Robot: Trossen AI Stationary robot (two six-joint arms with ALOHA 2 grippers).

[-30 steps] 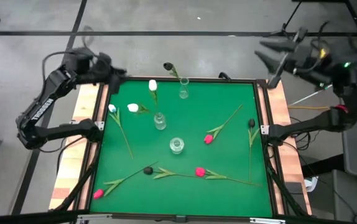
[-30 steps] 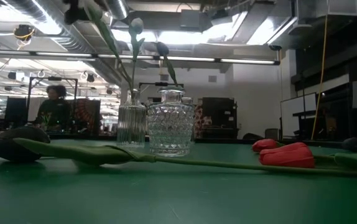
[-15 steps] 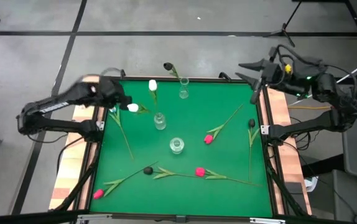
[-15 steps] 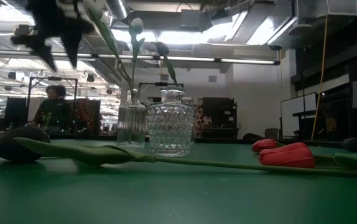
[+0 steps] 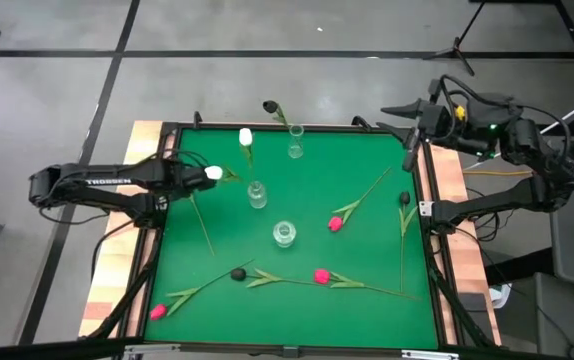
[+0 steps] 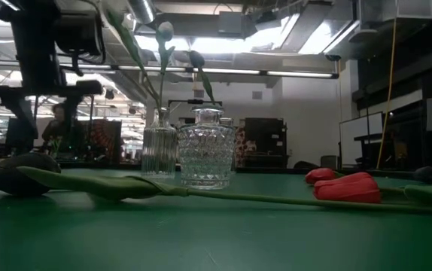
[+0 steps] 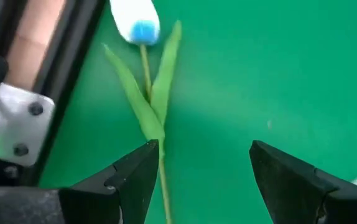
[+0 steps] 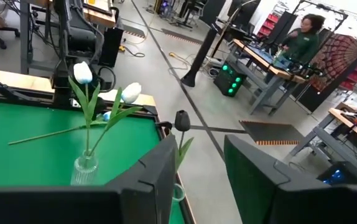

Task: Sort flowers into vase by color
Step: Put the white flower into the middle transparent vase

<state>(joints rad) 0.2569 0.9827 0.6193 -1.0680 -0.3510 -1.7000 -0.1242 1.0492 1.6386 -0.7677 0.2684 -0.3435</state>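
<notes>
At the left edge of the green table (image 5: 367, 250), the left gripper (image 7: 200, 165) hung low with its jaws spread wide and empty, straddling the stem of a white tulip (image 7: 136, 23) that lay flat on the mat, just beside the table's black rail (image 7: 57, 56).

Item, white tulip: head pointing away from the gripper, two leaves joining the stem just ahead of the fingertips; in the high view it lay near the left gripper (image 5: 189, 172), next to a second white head (image 5: 213, 173).

Item, vases: slim vase (image 5: 257, 194) already holding two white tulips (image 5: 246, 137); far vase (image 5: 295, 142) holding a black tulip (image 5: 270, 106); round cut-glass vase (image 5: 284, 234) with nothing in it.

Item, loose flowers: pink-red tulips (image 5: 334, 224), (image 5: 320, 275), (image 5: 158, 312) and black tulips (image 5: 237, 273), (image 5: 404, 198), all lying on the mat.

Item, right gripper (image 5: 407, 120): parked high by the far right corner, jaws partly open, holding nothing.

Handling note: the pick would likely go best with the jaws centred on the bare stem below the leaf joint, lowered almost to the mat before closing, and kept clear of the rail. The slim vase looks the fitting destination.

Change noted: a second before, the left arm was folded back off the far left corner; it had since swung in and dropped over the tulip. The right arm had settled from a blurred swing.
</notes>
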